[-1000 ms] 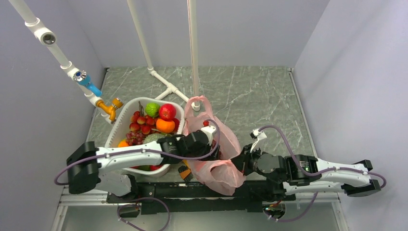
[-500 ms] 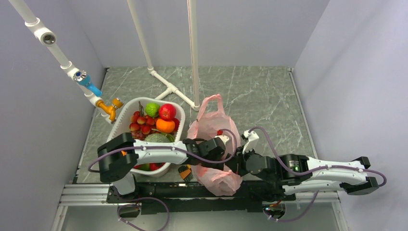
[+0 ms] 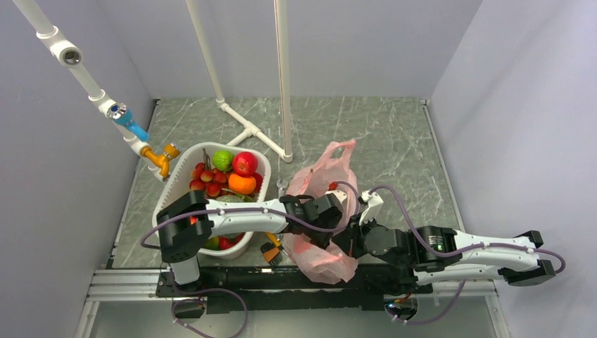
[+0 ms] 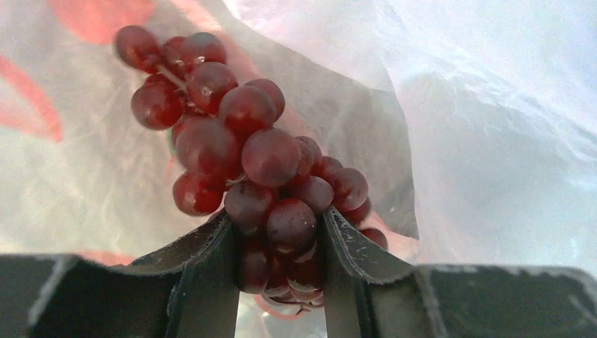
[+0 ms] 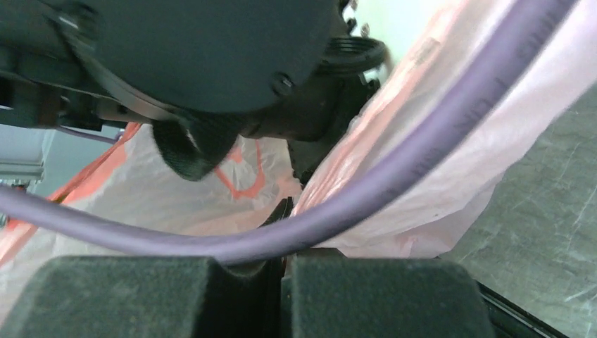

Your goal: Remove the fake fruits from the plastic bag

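The pink plastic bag (image 3: 320,253) lies crumpled between my arms, its loop handle (image 3: 341,148) raised at the back. My left gripper (image 3: 336,193) reaches into the bag and is shut on a dark red grape bunch (image 4: 246,141), with bag film (image 4: 457,141) behind it. My right gripper (image 3: 346,243) is shut on the bag's near edge; in the right wrist view its closed fingers (image 5: 366,296) pinch pink plastic (image 5: 436,190). A light green fruit (image 3: 223,160), a red fruit (image 3: 244,163) and an orange fruit (image 3: 241,183) sit in the white basket (image 3: 176,169).
The basket holds more small red fruits and a grey-green melon (image 3: 227,201) under my left arm. White pipe stands (image 3: 281,70) rise behind the bag. An orange-and-black tool (image 3: 271,250) lies by the bag's near left. A purple cable (image 5: 422,148) crosses the right wrist view.
My left arm has swung to the right and down to close on the grape bunch, and the bag's upper part and handle have shifted right with it. My right gripper has hardly moved, still holding the bag.
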{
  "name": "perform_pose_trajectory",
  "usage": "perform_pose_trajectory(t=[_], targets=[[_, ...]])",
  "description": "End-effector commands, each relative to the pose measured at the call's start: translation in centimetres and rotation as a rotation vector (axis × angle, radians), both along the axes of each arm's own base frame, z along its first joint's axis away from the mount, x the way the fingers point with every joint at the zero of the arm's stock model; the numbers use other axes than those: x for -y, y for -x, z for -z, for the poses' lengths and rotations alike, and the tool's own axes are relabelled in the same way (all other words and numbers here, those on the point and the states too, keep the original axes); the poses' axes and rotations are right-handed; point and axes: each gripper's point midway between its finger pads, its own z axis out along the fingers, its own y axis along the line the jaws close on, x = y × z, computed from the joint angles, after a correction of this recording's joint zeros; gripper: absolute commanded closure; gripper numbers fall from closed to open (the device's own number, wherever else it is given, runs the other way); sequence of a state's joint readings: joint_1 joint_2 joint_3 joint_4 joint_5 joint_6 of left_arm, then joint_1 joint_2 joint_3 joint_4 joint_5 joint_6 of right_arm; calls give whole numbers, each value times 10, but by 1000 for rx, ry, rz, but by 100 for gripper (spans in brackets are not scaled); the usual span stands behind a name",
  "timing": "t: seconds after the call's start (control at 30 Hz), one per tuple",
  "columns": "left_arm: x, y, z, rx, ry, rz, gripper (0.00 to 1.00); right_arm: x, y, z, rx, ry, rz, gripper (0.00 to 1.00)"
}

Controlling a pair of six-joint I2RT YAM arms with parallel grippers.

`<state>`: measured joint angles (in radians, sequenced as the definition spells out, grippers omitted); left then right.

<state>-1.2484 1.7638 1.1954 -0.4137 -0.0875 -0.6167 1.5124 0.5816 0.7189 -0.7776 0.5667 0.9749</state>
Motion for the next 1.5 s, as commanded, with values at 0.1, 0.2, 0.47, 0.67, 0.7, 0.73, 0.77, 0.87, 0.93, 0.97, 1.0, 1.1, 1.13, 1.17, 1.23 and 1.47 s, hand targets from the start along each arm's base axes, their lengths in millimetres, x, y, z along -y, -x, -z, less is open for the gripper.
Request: perform_pose_trajectory(t=[0.1, 0.2, 0.47, 0.67, 0.7, 0.73, 0.77, 0.87, 0.93, 0.97, 1.0, 1.1, 1.13, 1.17, 1.23, 1.47], targets=[[-6, -19, -115, 197, 151, 42, 70, -3, -4, 3, 4, 0, 21, 100], [-13, -16, -143, 224, 215, 49, 81, -5, -4, 4, 6, 13, 22, 100], [-52, -6, -211, 299, 380, 30, 92, -10, -5, 12, 14, 62, 20, 100], [-93, -4, -262, 389, 490, -30, 93, -19, -8, 17, 30, 117, 17, 100], [-101, -5, -270, 408, 506, -48, 94, -21, -9, 19, 28, 131, 20, 100], [-111, -6, -280, 427, 527, -67, 94, -21, -10, 22, 25, 147, 24, 100], [-123, -5, -292, 450, 559, -88, 94, -22, -10, 25, 20, 161, 28, 100], [-152, -6, -312, 506, 609, -141, 95, -24, -15, 36, -6, 199, 43, 100], [-172, -8, -318, 541, 615, -179, 95, -24, -21, 45, -35, 220, 51, 100], [-182, -10, -318, 558, 603, -202, 95, -22, -26, 47, -48, 224, 66, 100], [-193, -12, -316, 570, 579, -227, 96, -20, -32, 48, -58, 222, 79, 100], [-227, -22, -300, 601, 457, -332, 98, -20, -50, 38, -50, 188, 92, 100], [-240, -24, -291, 601, 402, -374, 100, -18, -57, 30, -32, 182, 103, 100], [-252, -26, -283, 599, 349, -414, 100, -14, -65, 20, -10, 182, 119, 100], [-275, -27, -264, 595, 234, -464, 100, -3, -80, -2, 47, 206, 154, 100], [-327, -22, -222, 572, 30, -589, 100, 35, -125, -90, 239, 258, 270, 100]])
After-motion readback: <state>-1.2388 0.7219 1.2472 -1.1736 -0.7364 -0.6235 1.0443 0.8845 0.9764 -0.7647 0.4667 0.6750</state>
